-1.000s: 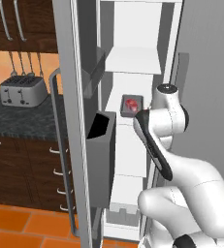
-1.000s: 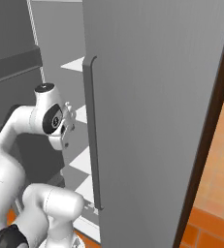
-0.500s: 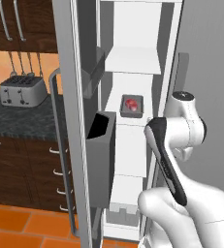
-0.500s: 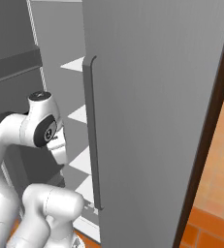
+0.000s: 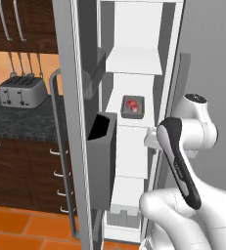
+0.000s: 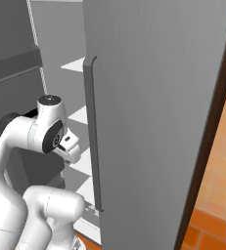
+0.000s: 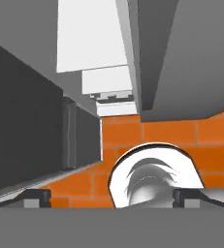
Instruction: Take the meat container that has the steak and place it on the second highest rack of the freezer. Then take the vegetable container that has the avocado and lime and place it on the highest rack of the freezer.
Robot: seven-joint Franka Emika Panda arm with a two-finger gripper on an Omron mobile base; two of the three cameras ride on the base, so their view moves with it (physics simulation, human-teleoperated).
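- You see the freezer (image 5: 134, 63) standing open, its white shelved interior facing you in the left base view.
- The meat container (image 5: 133, 106) rests flat on one of the upper white racks, with one more rack above it.
- The steak (image 5: 132, 104) lies inside that grey tray, near its middle and much smaller than the tray.
- A dark door bin (image 5: 101, 163) hangs on the open door at left, below the tray's level, beside the long bar handle (image 5: 58, 146).
- Your hand (image 7: 111, 197) points down at the orange tiled floor (image 7: 162, 133); its two dark fingertips (image 7: 36, 197) stand spread wide, with nothing between them.
- In the left base view the arm's wrist sits just right of the freezer opening, below the tray and apart from it.
- A toaster (image 5: 22, 92) sits on the dark surface (image 5: 21, 119) far left.
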